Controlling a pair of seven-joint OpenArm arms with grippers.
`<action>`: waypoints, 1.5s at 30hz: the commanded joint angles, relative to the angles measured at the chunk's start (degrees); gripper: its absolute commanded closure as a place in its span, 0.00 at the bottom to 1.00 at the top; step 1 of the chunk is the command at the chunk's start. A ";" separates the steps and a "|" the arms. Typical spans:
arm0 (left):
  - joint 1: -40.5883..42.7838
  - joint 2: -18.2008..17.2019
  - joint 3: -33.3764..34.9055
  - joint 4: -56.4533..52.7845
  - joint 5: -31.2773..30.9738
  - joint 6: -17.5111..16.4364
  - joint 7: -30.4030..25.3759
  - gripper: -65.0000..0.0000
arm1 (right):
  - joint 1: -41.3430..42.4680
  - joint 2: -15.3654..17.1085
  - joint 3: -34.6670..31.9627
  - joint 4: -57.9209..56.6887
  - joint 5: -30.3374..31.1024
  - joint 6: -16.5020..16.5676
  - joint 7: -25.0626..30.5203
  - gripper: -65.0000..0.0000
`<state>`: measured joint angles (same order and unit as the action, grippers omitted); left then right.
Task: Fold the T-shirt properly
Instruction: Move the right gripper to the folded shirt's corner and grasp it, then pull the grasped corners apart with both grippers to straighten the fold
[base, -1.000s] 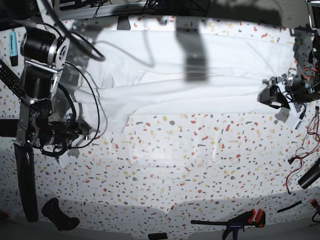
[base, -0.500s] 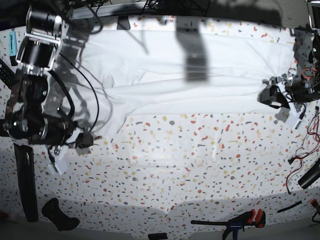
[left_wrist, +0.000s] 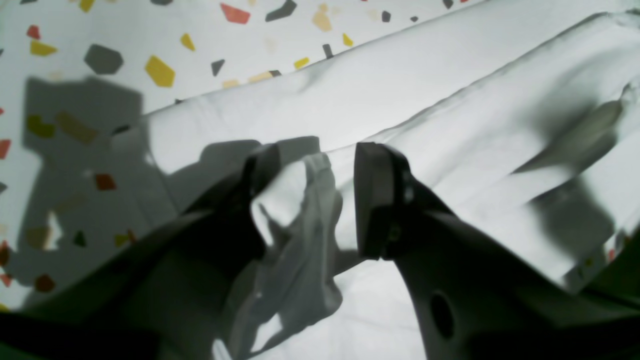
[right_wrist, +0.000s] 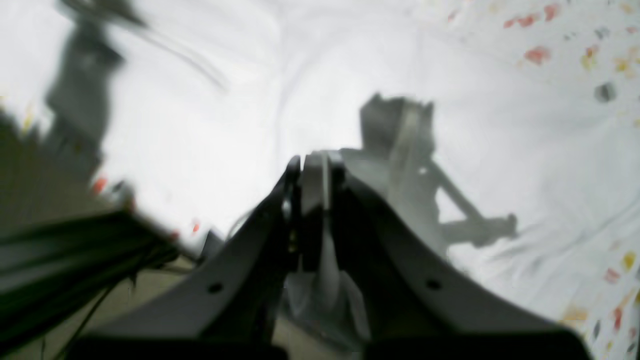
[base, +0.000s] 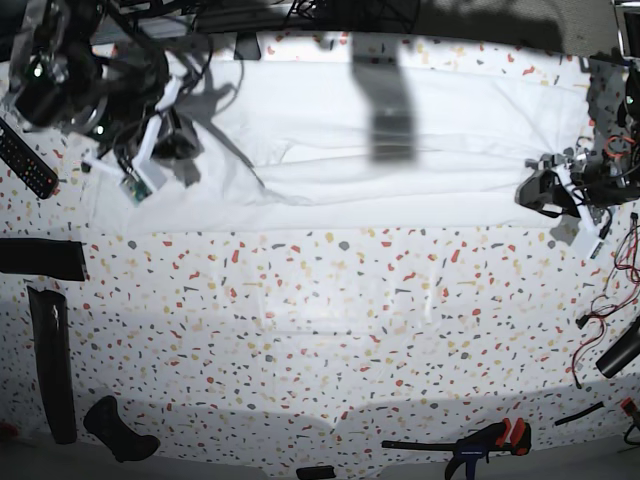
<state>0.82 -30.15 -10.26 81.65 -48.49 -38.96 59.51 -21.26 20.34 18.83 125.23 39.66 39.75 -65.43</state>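
No brands or readable writing anywhere, so nothing to report there. The shirt (base: 400, 140) is plain white, no print.

Counts: you've got one shirt, two grippers, and some clutter along the table (base: 330, 330) edges: one clamp (base: 480, 440) with red bits at the near edge, a blue marker (base: 26, 85) at the far left, a dark remote (base: 25, 160) just below it, plus a few dark strips on the left side.

The shirt lies spread across the far half of the table, running nearly the full width, with its near edge folded into a long straight band. The near half of the speckled top is bare, so that's your open room.

Your left gripper (left_wrist: 312, 165) sits at the shirt's right end, jaws about half apart with a bunched wad of shirt cloth between them. The cloth touches the one finger (left_wrist: 260, 170); I can't tell if it's actually pinched.

Your right gripper (right_wrist: 312, 170) is up over the far left corner, jaws pressed together with what looks like a thin fold of white cloth clamped in them, though that view is pretty blurry.
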 joint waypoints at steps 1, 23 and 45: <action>-0.81 -1.18 -0.52 0.85 -1.05 -0.04 -0.83 0.63 | -1.60 0.61 0.90 1.66 0.83 0.25 0.61 1.00; -0.79 -3.56 -0.52 0.85 -6.03 -1.04 0.04 0.72 | -11.93 0.59 9.99 2.25 -0.66 0.25 0.26 1.00; -0.68 -4.57 -0.52 0.85 -18.67 -1.04 9.73 1.00 | -11.93 0.59 9.99 2.25 -0.68 0.25 -0.20 1.00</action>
<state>0.95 -33.47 -10.24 81.65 -65.63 -39.62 70.00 -33.04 20.32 28.47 126.43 38.96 39.75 -65.93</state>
